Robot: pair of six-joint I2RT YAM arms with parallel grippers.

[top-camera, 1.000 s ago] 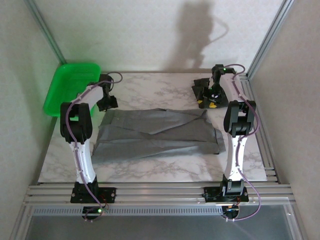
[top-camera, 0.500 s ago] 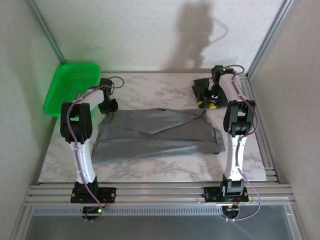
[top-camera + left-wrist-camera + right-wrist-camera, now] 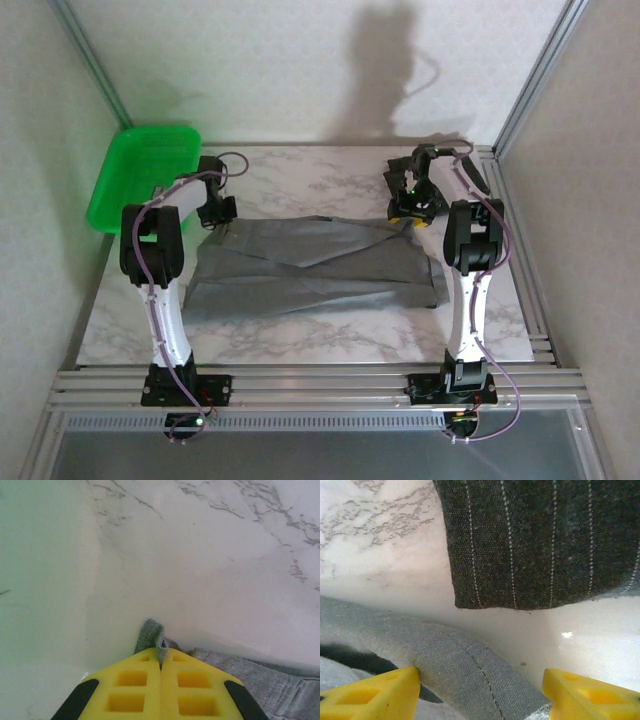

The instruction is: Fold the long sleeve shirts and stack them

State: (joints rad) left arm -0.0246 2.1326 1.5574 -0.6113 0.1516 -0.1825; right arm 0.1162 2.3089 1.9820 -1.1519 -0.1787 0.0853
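Jaws: left gripper [image 3: 160,666] closed tight, pinching a corner of the grey shirt [image 3: 310,265] | right gripper [image 3: 480,690] wide apart, holding nothing, straddling that shirt's far-right edge | we read its long axis as left-right, spanning both arms | charcoal pinstriped shirt [image 3: 540,540] just beyond the right gripper | count: two shirts, one green tray [image 3: 140,180]
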